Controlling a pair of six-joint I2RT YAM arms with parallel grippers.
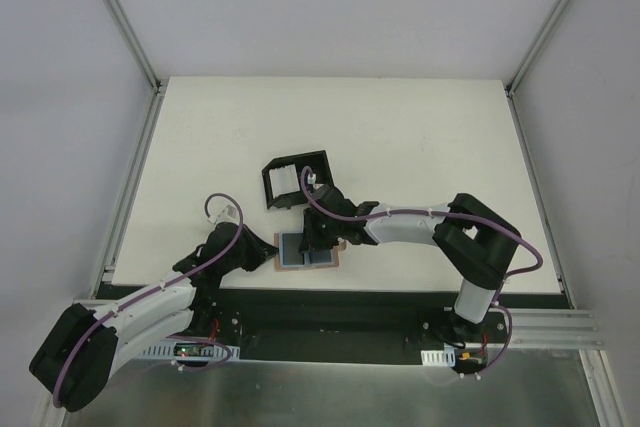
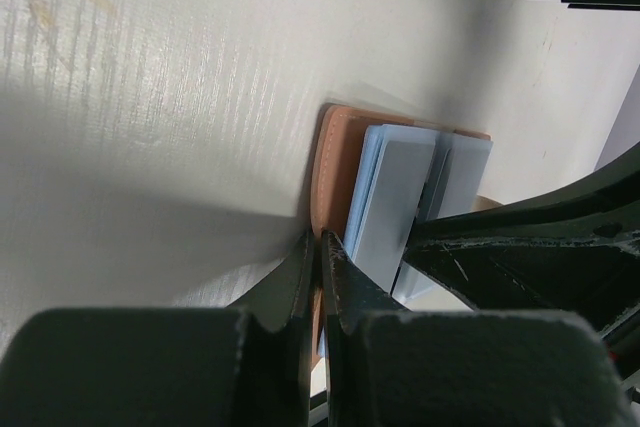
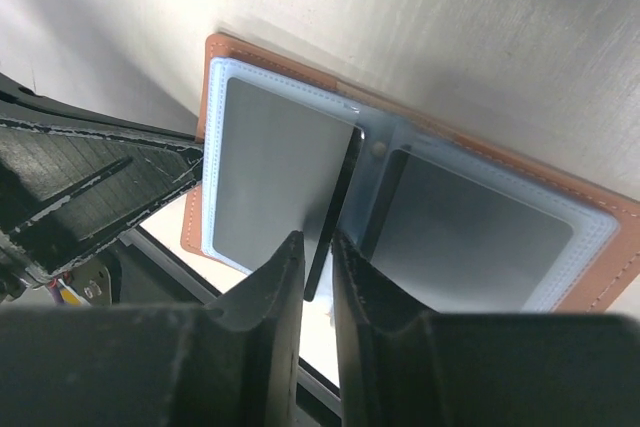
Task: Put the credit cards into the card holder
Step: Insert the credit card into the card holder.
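1. Table [image 1: 400, 147]: white, seen from above; all items below are found in its near half.

2. Right arm [image 1: 480, 247]: white and black, reached in from 3 o'clock toward the holder.

3. Left arm [image 1: 130, 317]: reached in from 8 o'clock.

4. Box [image 1: 270, 185]: black, open-sided, set near the holder at its 12 o'clock. Something pale is seen inside but cannot be identified.

5. Holder [image 2: 333, 167]: tan leather, laid open and flat at the table's 6 o'clock, close to the near edge. Clear sleeves are seen inside it.

6. Left gripper [image 2: 320, 242]: closed, with the holder's leather rim pinched at the 9 o'clock side.

7. Right gripper [image 3: 318, 242]: jaws narrow, placed over the holder's fold.

8. Cards [image 3: 270, 177]: dark grey, one lodged in the sleeve on each side of the fold.

9. Dark sheet [image 3: 335, 197]: thin, stood edge-on at the fold, its lower end between the right jaws. Whether it is pinched, and whether it is a card or a sleeve leaf, cannot be told.
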